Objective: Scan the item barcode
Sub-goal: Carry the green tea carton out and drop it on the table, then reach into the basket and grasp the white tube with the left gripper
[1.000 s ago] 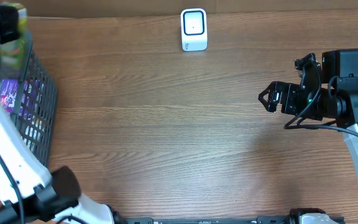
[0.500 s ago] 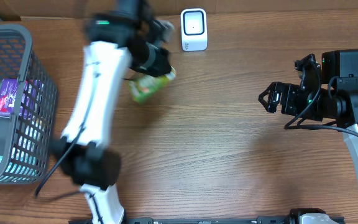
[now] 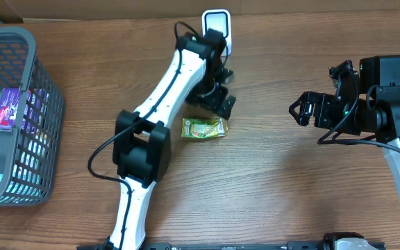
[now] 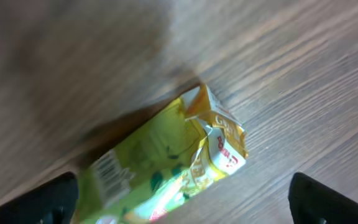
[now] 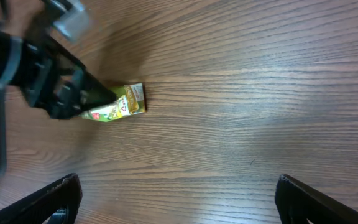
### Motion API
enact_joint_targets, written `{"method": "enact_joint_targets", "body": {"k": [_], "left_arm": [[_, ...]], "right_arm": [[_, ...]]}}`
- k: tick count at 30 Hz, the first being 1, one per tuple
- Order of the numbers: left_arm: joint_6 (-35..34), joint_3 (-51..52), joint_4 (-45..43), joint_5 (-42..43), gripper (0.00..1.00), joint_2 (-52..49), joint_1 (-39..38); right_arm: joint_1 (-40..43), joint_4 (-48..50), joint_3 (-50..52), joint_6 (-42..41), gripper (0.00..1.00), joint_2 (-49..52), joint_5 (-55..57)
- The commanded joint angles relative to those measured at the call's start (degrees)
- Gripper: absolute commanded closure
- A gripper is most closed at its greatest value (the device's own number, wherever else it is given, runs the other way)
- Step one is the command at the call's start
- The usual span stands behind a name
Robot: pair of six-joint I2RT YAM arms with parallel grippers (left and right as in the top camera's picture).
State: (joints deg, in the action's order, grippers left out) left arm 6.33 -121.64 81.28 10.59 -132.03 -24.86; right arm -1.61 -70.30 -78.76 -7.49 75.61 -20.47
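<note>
- Your left gripper [image 3: 219, 104] hangs over the yellow-green snack packet [image 3: 203, 128], jaws wide apart, holding nothing.
- The packet lies flat on the wooden table [image 3: 269, 180], near the white scanner [image 3: 217, 17].
- Your right gripper [image 3: 298, 110] stands open, well apart.

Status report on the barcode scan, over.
Both open: left hand by the packet, right hand empty, off to the side. Packet lies on table, unheld, short of scanner. Left arm overlaps scanner from overhead.
</note>
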Motion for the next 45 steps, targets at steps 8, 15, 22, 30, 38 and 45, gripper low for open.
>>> {"method": "enact_joint_targets", "body": {"k": [8, 15, 22, 30, 38, 45], "left_arm": [[-6.8, -28.6, 5.3, -3.5, 0.0, 19.5, 18.5], [-16.5, -28.5, 12.7, -4.7, 0.0, 26.3, 46.7], [-24.9, -24.0, 13.1, -4.3, 0.0, 23.3, 67.7], [-25.7, -4.4, 3.6, -4.3, 0.0, 23.3, 71.3], [-18.2, 19.4, -5.4, -10.0, 0.0, 23.3, 73.2], [9.2, 39.9, -22.6, -9.7, 0.01, 23.3, 73.6]], "right_arm": [[-0.3, 0.2, -1.4, 0.2, 0.0, 0.1, 0.5], [-0.3, 0.2, -1.4, 0.2, 0.0, 0.1, 0.5], [-0.3, 0.1, -1.4, 0.2, 0.0, 0.1, 0.5], [-0.3, 0.1, -1.4, 0.2, 0.0, 0.1, 0.5], [-0.3, 0.1, -1.4, 0.2, 0.0, 0.1, 0.5], [-0.3, 0.8, -1.4, 0.2, 0.0, 0.4, 0.5]]}}
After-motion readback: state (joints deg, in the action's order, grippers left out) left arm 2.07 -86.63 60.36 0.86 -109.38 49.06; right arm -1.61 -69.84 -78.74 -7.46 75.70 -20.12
